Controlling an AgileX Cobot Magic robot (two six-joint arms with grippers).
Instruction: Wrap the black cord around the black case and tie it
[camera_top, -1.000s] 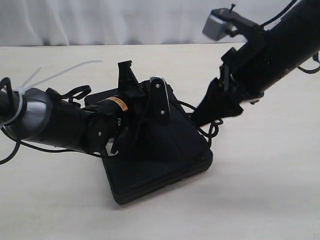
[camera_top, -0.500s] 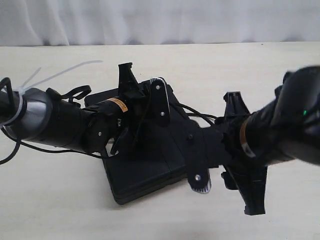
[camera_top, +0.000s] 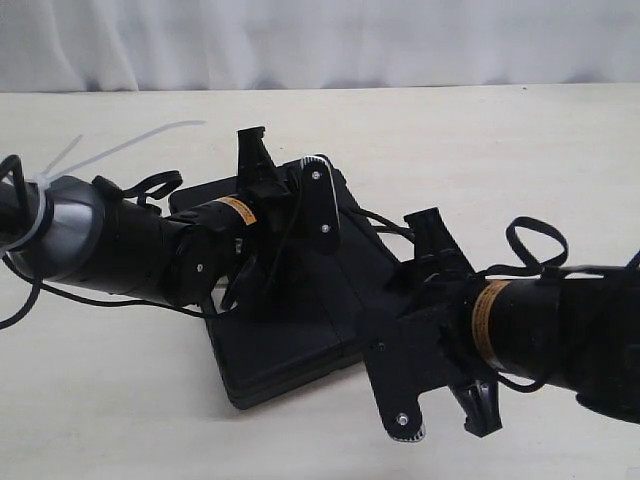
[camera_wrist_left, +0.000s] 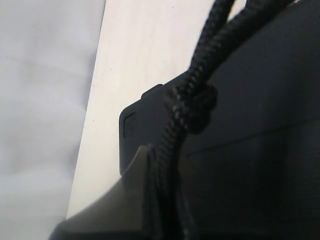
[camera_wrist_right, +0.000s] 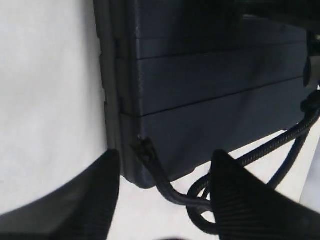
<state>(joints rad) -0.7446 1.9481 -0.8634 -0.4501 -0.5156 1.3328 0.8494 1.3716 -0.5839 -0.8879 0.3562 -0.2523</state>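
Note:
The black case (camera_top: 290, 345) lies askew in the middle of the table. My left gripper (camera_top: 310, 170) rests on its far part, shut on the black cord (camera_wrist_left: 192, 107). A knot in the cord sits just past the fingertips of this gripper (camera_wrist_left: 167, 165), over the case (camera_wrist_left: 250, 150). A stretch of the cord (camera_top: 372, 217) shows beside the case's right edge. My right gripper (camera_top: 398, 385) sits low at the case's right corner. In the right wrist view that gripper (camera_wrist_right: 165, 155) is open, straddling the corner of the case (camera_wrist_right: 210, 85). The cord's end lies between the fingers, over the case's corner.
The pale table (camera_top: 130, 400) ends at a white curtain (camera_top: 320, 40) at the back. A white zip tie (camera_top: 130, 140) sticks out of the left arm. Thick arm cables loop by the left arm (camera_top: 155, 185) and over the right arm (camera_top: 535, 235).
The right arm has swung down from the upper right to the case's right corner, its open gripper now low over the table. The left arm and the case have not moved.

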